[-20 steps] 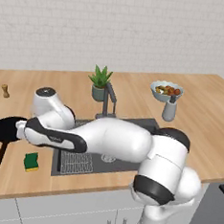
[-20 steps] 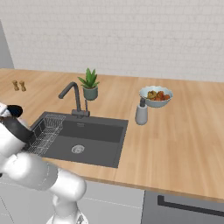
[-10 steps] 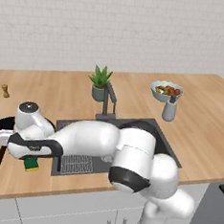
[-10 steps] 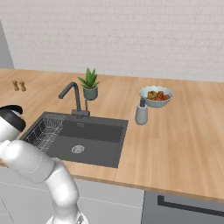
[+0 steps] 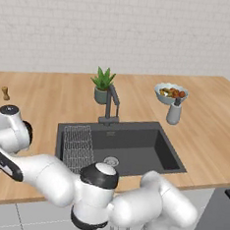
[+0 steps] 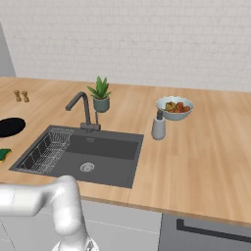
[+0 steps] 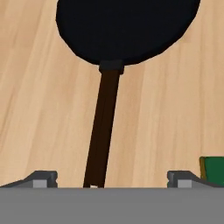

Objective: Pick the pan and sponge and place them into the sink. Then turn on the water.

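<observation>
between the fingertips: the gripper [image 7: 111, 179] stands wide apart over the wooden counter [image 7: 39, 118]; the pan [image 7: 127, 26] handle runs up the gap, nearer one tip, bare wood on both sides of it.
ahead: the black pan body blocks the way at the handle's far end.
to one side: the green sponge [image 7: 213, 167] lies just beside one fingertip, narrowing the room there.
other side: open counter, nothing in the way.
sink [image 6: 105, 157]: open basin; wire rack [image 6: 46, 149] along the side nearest the pan, faucet [image 6: 83, 110] and potted plant [image 6: 100, 94] standing behind it.
</observation>
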